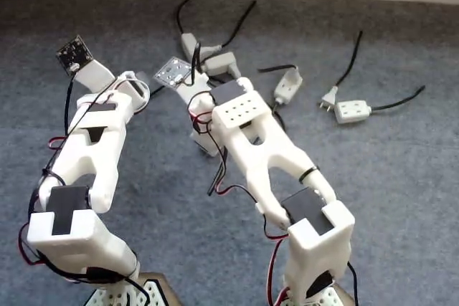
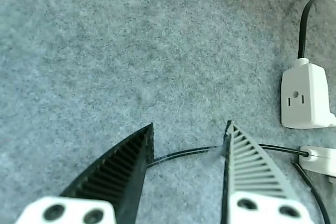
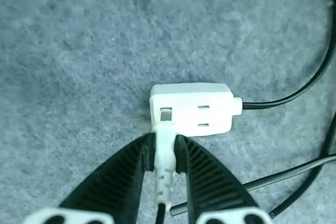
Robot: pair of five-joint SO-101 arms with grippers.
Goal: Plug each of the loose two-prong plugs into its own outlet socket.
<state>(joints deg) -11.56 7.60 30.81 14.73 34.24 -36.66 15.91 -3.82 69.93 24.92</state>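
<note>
We see a grey carpeted bench (image 1: 401,213); on its far side lie white outlet sockets (image 1: 352,110), a loose plug (image 1: 328,99) and black cords (image 1: 398,101).

Plug (image 3: 165,153) prob. in outlet (image 3: 191,109).

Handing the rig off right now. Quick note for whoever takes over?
Right gripper: shut on a white plug, its tip at the white socket; seating not confirmed.
Left gripper: open, empty, over the carpet, a black cord crossing under its tips; another socket nearby.
Done: none confirmed.
Remaining: far plug looks loose beside far socket.
</note>
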